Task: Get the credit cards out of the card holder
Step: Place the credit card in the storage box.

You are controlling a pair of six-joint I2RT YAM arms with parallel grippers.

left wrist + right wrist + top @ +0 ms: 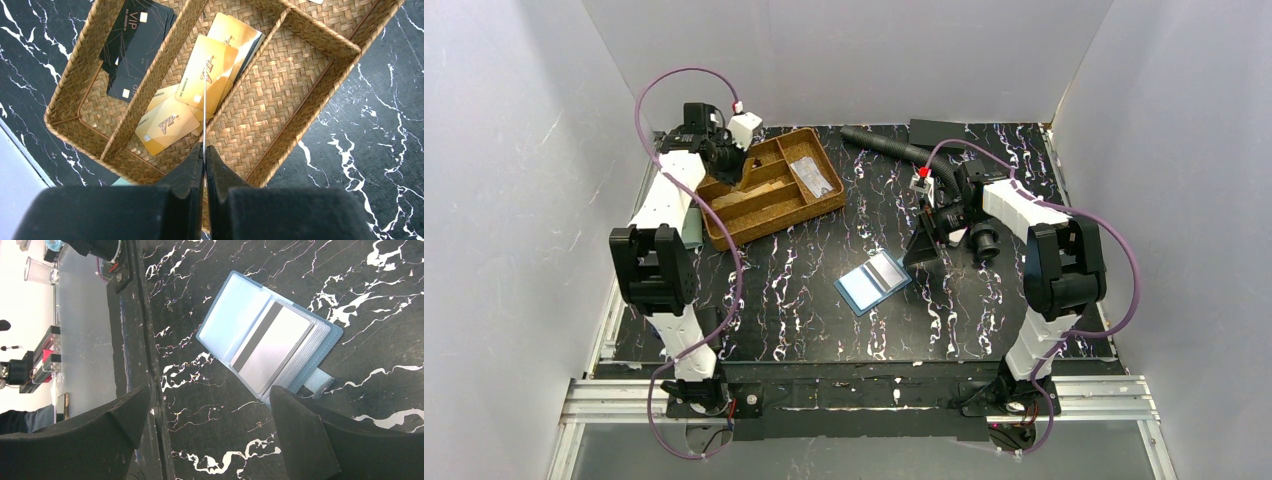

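The card holder (873,283) lies open on the black marbled table; in the right wrist view the card holder (220,325) is teal-blue with a pale inside and a side tab. A silver credit card (275,352) with a black stripe sits in its slots. My right gripper (924,245) (210,395) stands open just beside the holder, one finger near the tab, holding nothing. My left gripper (729,165) (204,150) is shut on a thin card (204,115) seen edge-on, above the woven basket (774,228) (315,95).
The basket's compartments hold gold cards (210,70), black cards (135,45) and silvery cards (812,175). A black corrugated hose (894,148) lies at the back. A pale green item (692,232) sits left of the basket. White walls enclose the table.
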